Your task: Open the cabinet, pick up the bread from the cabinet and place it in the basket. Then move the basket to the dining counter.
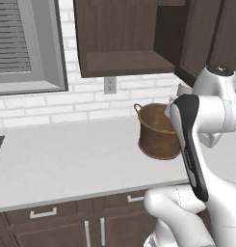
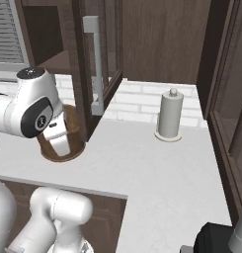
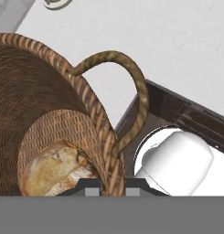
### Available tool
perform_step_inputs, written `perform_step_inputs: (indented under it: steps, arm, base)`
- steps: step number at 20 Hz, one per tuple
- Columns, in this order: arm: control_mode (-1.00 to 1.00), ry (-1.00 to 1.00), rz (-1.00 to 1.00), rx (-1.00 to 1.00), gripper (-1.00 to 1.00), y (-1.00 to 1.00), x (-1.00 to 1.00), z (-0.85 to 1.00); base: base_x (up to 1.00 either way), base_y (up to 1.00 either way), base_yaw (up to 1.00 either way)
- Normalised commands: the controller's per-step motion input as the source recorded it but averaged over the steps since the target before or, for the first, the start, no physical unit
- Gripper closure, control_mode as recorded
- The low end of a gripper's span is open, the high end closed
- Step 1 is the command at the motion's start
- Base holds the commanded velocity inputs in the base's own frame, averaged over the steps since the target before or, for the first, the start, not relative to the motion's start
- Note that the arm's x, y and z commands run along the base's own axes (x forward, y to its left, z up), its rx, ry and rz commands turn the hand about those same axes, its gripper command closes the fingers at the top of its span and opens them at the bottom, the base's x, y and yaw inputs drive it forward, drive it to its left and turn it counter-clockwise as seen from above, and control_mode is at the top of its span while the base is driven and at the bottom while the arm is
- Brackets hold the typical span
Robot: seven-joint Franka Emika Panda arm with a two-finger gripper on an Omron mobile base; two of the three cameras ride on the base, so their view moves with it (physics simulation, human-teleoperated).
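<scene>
The brown woven basket (image 1: 155, 135) stands on the pale worktop below the cabinet (image 1: 122, 34), whose door hangs open and whose shelf is bare. In the hand view the tan bread (image 3: 56, 169) lies at the bottom of the basket (image 3: 45, 105). My gripper (image 3: 112, 188) is shut on the basket's rim wall beside a loop handle (image 3: 131, 87), one fingertip inside and one outside. From the right base view my hand reaches down into the basket (image 2: 73, 148) and hides most of it. The dining counter is out of view.
The open cabinet door with its silver bar handle (image 2: 95, 64) hangs just right of the basket. A paper towel roll (image 2: 170, 116) stands by the back wall. A window (image 1: 23, 43) is at the left, drawers (image 1: 42, 212) below the worktop edge.
</scene>
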Motion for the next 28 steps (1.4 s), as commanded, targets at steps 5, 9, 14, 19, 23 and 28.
perform_step_inputs:
  steps: [5,9,14,19,23,28]
  arm:
    - [1.00,0.00,0.00,0.00,1.00,0.00,0.00,0.00]
    - [1.00,0.00,0.00,0.00,1.00,0.00,0.00,0.00]
    - [1.00,0.00,0.00,0.00,1.00,0.00,0.00,0.00]
    - [1.00,0.00,0.00,0.00,1.00,0.00,0.00,0.00]
    - [1.00,0.00,0.00,0.00,1.00,0.00,0.00,0.00]
    - [1.00,0.00,0.00,0.00,1.00,0.00,0.00,0.00]
  base:
    - [0.00,0.19,0.02]
    - [-0.16,0.76,0.26]
    - [-0.74,0.95,0.59]
    - [-0.33,0.89,0.82]
    - [-0.07,0.71,0.88]
    - [0.00,0.48,0.90]
